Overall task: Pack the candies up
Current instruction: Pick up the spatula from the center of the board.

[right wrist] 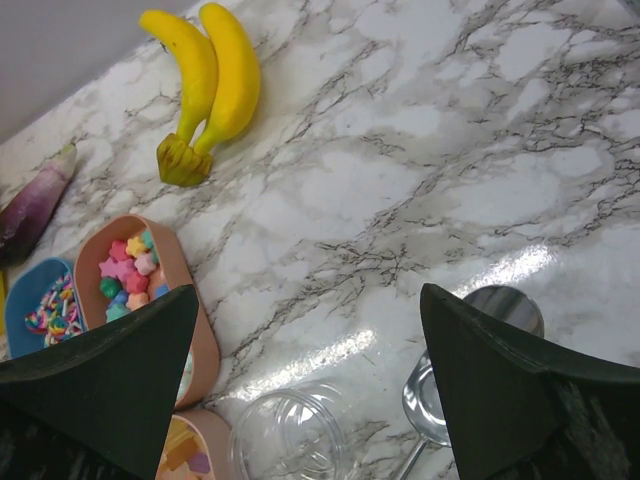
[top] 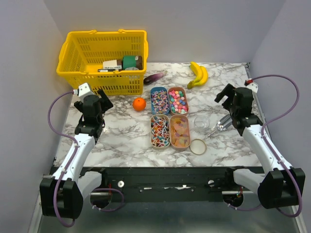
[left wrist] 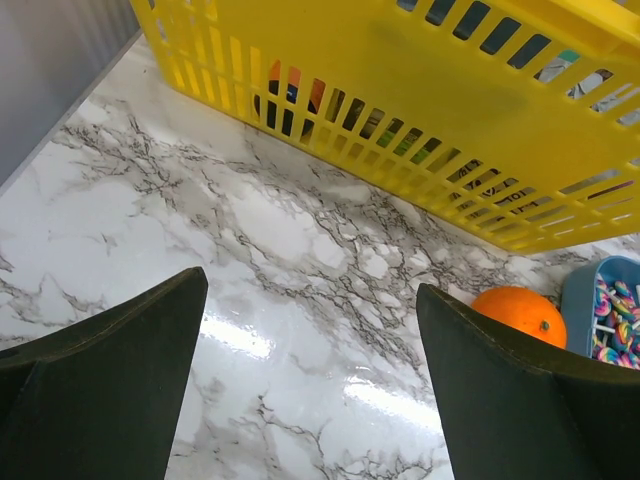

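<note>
L fingers [left wrist: 100, 380] & R fingers [right wrist: 500, 390] spread, nothing held. Risk: clear jar [top: 201, 121] toppled if metal scoop [top: 222, 125] grabbed carelessly; candies [top: 178, 101] spilt.

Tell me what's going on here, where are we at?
Nothing is being handled yet. Both arms hover over the marble table with jaws open and empty: the left gripper near the yellow basket and orange, the right gripper above the clear jar and metal scoop. The candies sit untouched in four small trays at the centre, and the jar looks empty, its lid lying nearby.
</note>
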`<action>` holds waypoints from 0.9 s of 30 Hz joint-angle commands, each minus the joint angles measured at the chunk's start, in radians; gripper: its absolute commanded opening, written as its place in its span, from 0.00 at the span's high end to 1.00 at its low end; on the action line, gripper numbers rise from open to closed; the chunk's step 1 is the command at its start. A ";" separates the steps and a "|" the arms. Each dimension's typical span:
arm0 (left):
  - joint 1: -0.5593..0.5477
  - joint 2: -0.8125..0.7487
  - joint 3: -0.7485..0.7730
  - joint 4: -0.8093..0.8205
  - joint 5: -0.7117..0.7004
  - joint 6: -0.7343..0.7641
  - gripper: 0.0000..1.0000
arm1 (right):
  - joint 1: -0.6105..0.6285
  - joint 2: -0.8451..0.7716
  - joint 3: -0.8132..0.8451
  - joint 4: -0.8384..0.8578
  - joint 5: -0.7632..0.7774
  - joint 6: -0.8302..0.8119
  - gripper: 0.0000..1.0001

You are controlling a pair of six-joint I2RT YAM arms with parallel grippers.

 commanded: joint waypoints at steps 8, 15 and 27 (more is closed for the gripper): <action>0.005 -0.009 0.002 -0.015 -0.028 -0.027 0.01 | -0.008 -0.052 0.024 -0.150 -0.036 0.029 0.00; 0.005 0.004 -0.007 -0.018 -0.009 -0.029 0.01 | -0.005 -0.079 0.002 -0.328 -0.066 0.195 0.07; 0.005 0.029 -0.026 0.034 0.144 -0.026 0.01 | 0.003 -0.076 -0.074 -0.521 -0.154 0.253 0.16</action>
